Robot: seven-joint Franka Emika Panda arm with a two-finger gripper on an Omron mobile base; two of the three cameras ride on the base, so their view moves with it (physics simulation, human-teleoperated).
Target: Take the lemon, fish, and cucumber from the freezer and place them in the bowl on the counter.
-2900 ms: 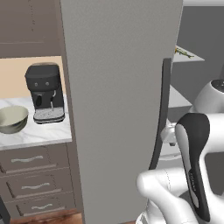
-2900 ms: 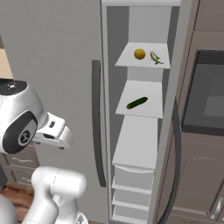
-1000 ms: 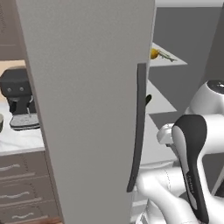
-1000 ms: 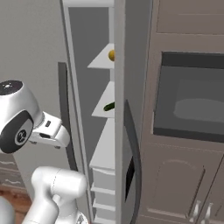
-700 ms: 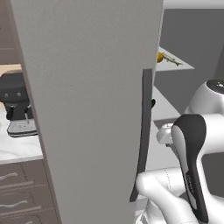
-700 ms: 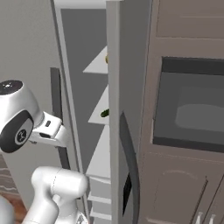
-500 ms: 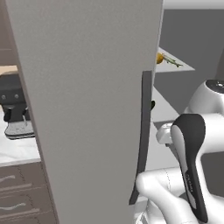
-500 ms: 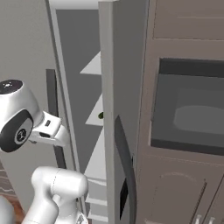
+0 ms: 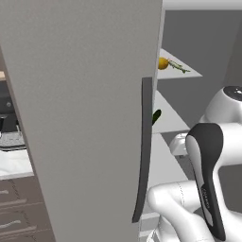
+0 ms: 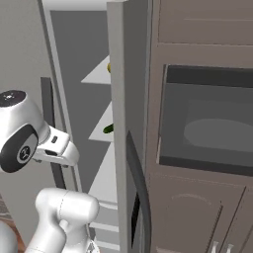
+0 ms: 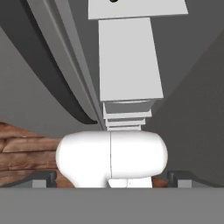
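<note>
Freezer [image 9: 85, 118] door open, lemon [image 9: 162, 63] upper shelf, cucumber [image 9: 155, 116] below

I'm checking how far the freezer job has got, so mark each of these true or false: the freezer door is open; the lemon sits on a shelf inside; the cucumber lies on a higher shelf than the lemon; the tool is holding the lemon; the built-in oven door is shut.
1. The freezer door is open. True.
2. The lemon sits on a shelf inside. True.
3. The cucumber lies on a higher shelf than the lemon. False: it lies on the shelf below the lemon's.
4. The tool is holding the lemon. False: the lemon rests on its shelf with nothing gripping it.
5. The built-in oven door is shut. True.
</note>
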